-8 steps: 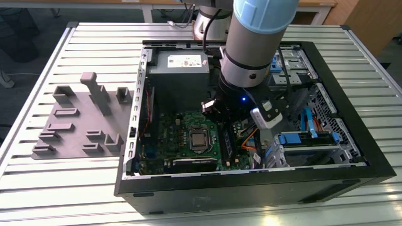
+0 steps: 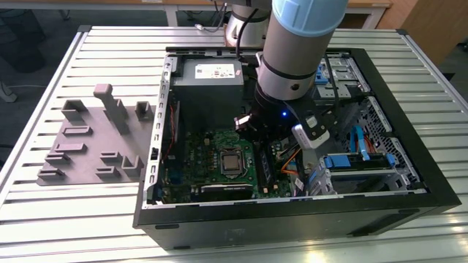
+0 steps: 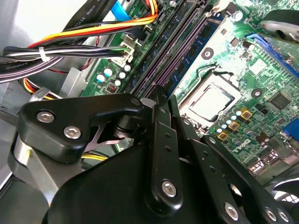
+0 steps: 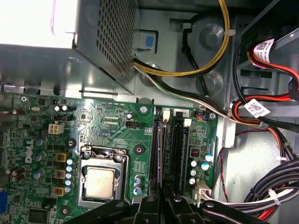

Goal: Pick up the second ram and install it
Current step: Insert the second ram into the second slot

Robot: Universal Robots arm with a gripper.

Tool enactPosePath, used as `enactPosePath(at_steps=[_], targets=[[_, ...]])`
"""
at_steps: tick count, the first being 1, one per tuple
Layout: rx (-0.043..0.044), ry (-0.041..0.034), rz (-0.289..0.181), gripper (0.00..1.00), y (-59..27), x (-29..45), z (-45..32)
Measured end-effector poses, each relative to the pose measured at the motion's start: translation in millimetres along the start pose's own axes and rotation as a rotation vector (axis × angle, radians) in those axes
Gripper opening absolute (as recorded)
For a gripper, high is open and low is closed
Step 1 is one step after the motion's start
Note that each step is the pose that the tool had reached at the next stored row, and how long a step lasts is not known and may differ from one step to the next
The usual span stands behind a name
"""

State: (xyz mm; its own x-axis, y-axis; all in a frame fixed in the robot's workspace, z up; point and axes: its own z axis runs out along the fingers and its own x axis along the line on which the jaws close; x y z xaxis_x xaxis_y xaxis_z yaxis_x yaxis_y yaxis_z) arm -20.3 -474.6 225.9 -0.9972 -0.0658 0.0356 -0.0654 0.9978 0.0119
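Slatted bench (image 2: 73, 230) carries an open case (image 2: 292, 224); the arm (image 2: 292, 55) reaches inside.

First wrist view: the ram (image 4: 158, 149) stands on edge at the slots (image 4: 176, 149). Its long axis runs from the jaws toward the power supply (image 4: 107, 37).

Second wrist view: jaws clamped narrowly on its near end.

Judged light, stiff, fragile; grip faces, avoid contacts.

1. Bright, even light lay on the table (image 2: 44, 219), with white glare just in front of the computer case (image 2: 292, 227).
2. Inside the case, the arm (image 2: 300, 49) shadowed the dim motherboard (image 2: 212, 159).
3. Inside the case, the power supply (image 4: 32, 23) was washed out white.
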Motion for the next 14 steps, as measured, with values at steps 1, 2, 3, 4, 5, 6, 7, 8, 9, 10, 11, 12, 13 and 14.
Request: enactPosePath(at_steps=[1,2,3,4,5,6,7,8,9,10,11,12,13,14], targets=[[0.0000,0.0000,0.000,0.14,0.0,0.0,-0.1],[0.0000,0.0000,0.000,0.14,0.0,0.0,-0.1],[0.0000,0.0000,0.000,0.14,0.0,0.0,-0.1],[0.0000,0.0000,0.000,0.14,0.0,0.0,-0.2],[0.0000,0.0000,0.000,0.14,0.0,0.0,-0.3],[0.0000,0.0000,0.000,0.14,0.0,0.0,-0.3],[0.0000,0.0000,0.000,0.14,0.0,0.0,-0.4],[0.0000,0.0000,0.000,0.14,0.0,0.0,-0.4],[0.0000,0.0000,0.000,0.14,0.0,0.0,-0.5],[-0.0001,0.0000,0.000,0.14,0.0,0.1,-3.0],[-0.0001,0.0000,0.000,0.14,0.0,0.1,-3.1],[-0.0001,0.0000,0.000,0.14,0.0,0.1,-4.2],[-0.0002,0.0000,0.000,0.14,0.1,0.2,-5.2],[-0.0002,0.0000,0.000,0.14,0.1,0.2,-5.2]])
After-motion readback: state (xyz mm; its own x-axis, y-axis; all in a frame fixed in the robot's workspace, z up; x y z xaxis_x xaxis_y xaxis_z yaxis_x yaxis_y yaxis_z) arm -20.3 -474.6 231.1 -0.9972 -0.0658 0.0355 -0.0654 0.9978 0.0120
